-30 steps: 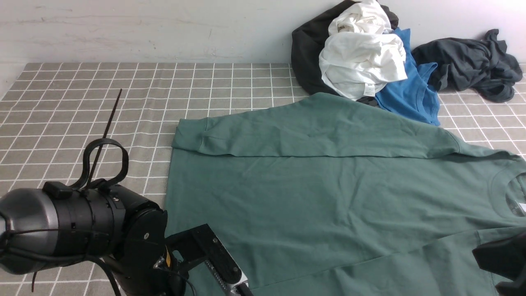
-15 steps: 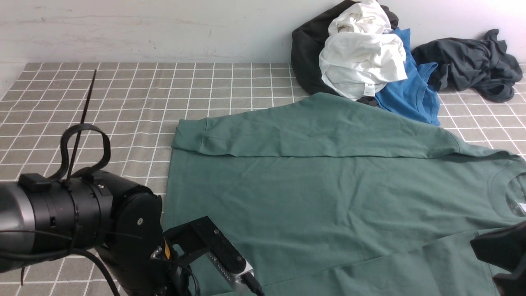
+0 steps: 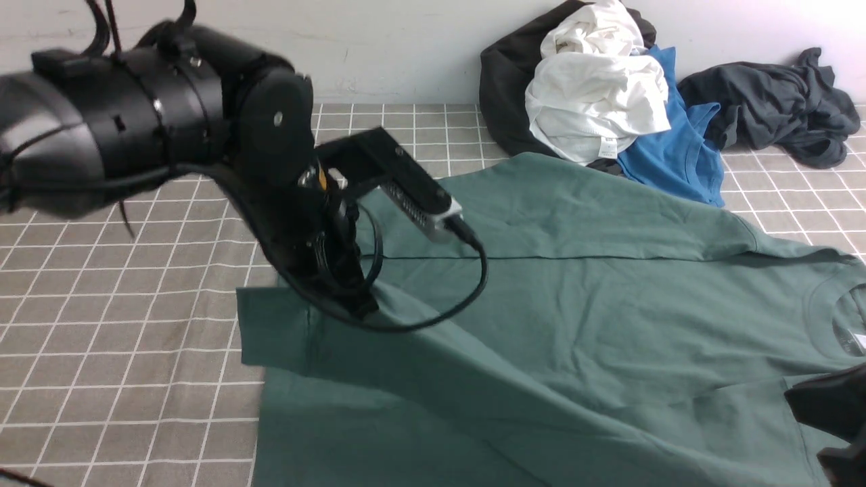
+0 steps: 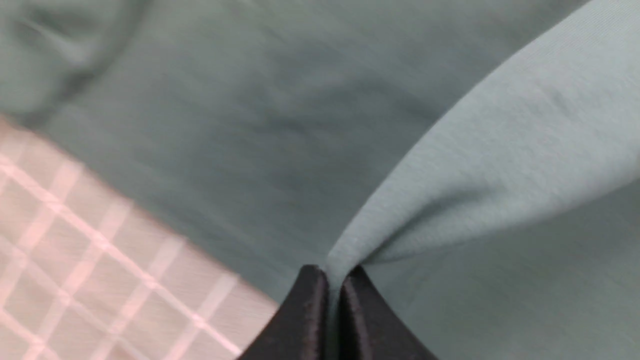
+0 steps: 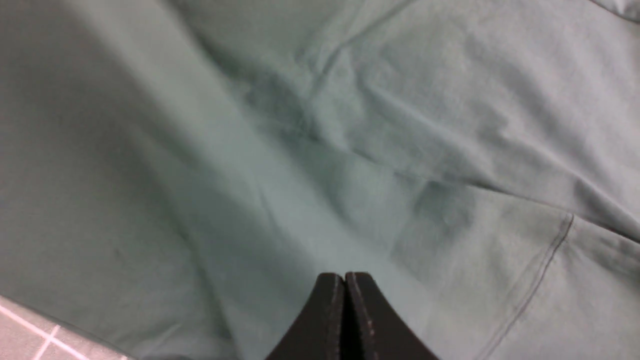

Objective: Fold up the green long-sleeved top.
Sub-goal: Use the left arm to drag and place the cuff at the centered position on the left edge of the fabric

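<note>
The green long-sleeved top (image 3: 595,311) lies spread over the checked cloth, neck (image 3: 839,325) to the right. Its far sleeve (image 3: 575,210) is folded across the body. My left gripper (image 3: 362,308) is shut on the near sleeve a little way from the cuff (image 3: 270,325) and holds it raised over the body. In the left wrist view, a ridge of green fabric (image 4: 450,190) runs out from between the closed tips of that gripper (image 4: 334,272). My right gripper (image 5: 344,276) is shut above the top's fabric (image 5: 400,150) near the shoulder seam, and nothing shows between its fingers.
A heap of clothes sits at the back right against the wall: a white garment (image 3: 595,101), a black one (image 3: 504,88), a bright blue T-shirt (image 3: 676,155) and a dark grey garment (image 3: 771,108). Bare checked tablecloth (image 3: 135,304) lies left of the top.
My left gripper closed on the near sleeve at the table's front, then rose and moved away from me, dragging the sleeve up over the body. The right arm barely moved.
</note>
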Robot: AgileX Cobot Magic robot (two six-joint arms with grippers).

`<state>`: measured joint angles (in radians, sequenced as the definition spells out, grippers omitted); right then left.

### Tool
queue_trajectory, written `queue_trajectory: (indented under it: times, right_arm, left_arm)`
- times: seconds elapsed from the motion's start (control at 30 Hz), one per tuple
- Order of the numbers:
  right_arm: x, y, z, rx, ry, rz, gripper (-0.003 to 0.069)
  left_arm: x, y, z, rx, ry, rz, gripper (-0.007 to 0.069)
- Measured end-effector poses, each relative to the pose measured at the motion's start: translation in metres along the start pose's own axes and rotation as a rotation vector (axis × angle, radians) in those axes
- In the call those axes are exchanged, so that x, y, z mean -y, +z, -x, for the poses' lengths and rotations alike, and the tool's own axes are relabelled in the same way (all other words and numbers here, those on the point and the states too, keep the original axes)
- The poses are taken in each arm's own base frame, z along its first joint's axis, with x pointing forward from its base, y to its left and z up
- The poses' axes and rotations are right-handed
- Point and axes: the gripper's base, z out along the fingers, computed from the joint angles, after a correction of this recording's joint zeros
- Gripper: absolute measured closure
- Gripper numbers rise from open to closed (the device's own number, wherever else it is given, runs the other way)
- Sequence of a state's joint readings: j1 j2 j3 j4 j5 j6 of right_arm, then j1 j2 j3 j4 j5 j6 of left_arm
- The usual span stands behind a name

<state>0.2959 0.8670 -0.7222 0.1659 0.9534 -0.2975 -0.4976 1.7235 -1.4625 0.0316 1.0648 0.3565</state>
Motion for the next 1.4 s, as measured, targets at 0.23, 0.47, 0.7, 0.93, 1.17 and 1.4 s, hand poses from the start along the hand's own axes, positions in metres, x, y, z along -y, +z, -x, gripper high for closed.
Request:
queue_trajectory:
  times: [0.23,0.47,0.7,0.93,1.17,1.4]
  right_arm:
    - [0.002,0.000,-0.002,-0.019,-0.004,-0.024,0.0673]
    - [0.020,0.008,0.000,-0.067,0.101,-0.194,0.0673]
    - [0.041,0.063,0.012,-0.190,0.187,-0.315,0.0627]
    - [0.074,0.128,0.025,-0.294,0.317,-0.296,0.0431]
    - [0.087,0.196,0.025,-0.404,0.341,-0.187,0.0239]
    - [0.087,0.220,0.027,-0.431,0.325,-0.154,0.0255]
  left_arm:
    - [-0.017,0.004,0.023,-0.061,-0.016,-0.015,0.0618]
    - [-0.017,0.055,0.026,-0.173,-0.006,-0.061,0.0618]
    - [-0.016,0.067,0.025,-0.198,0.003,-0.071,0.0618]
    - [-0.016,0.067,0.025,-0.199,0.003,-0.072,0.0618]
    - [-0.016,0.067,0.025,-0.195,0.005,-0.070,0.0618]
    - [-0.016,0.067,0.026,-0.193,0.007,-0.069,0.0618]
